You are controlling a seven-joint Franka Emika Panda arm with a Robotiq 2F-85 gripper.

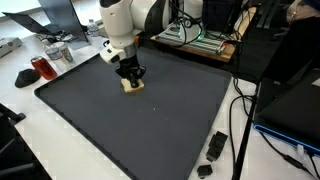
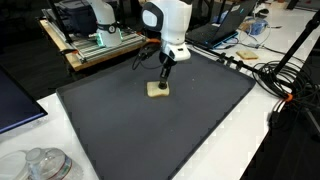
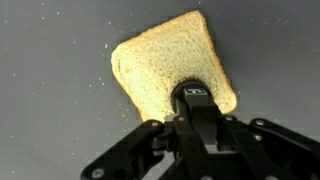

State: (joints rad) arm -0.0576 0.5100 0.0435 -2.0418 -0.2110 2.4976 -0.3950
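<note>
We saw the gripper [image 3: 192, 97] with jaws closed on a black thing - tips down on the bread slice [image 3: 160, 62], the thing touching its top. The slice lay flat on the dark mat [image 1: 150, 130].

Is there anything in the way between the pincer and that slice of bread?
Yes, a black thing between the jaws. The pincer is right at the bread, its tips over the slice in the wrist view. Only the dark mat shows around them.
</note>
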